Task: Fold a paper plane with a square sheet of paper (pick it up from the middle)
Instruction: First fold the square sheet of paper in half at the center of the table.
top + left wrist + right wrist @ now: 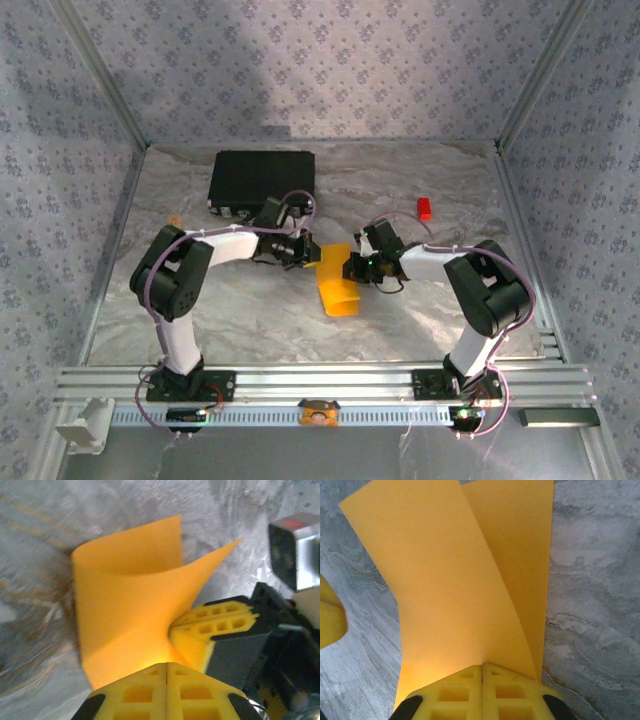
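While both arms are reaching in toward each other, the left gripper (166, 670) is holding nothing between pressed-together pads. The right gripper (482, 672) is clamping the square sheet of paper just beside it. The paper is curling out ahead of both fingertips, doubled over itself. A black case (262, 180) is lying beyond the left gripper.

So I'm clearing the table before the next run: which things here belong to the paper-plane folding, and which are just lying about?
Belongs to the job: square sheet of paper, bent; left end effector, shut but empty, and right end effector, shut on it.
Lying about: black rectangular case, far side; small red block, right of it.
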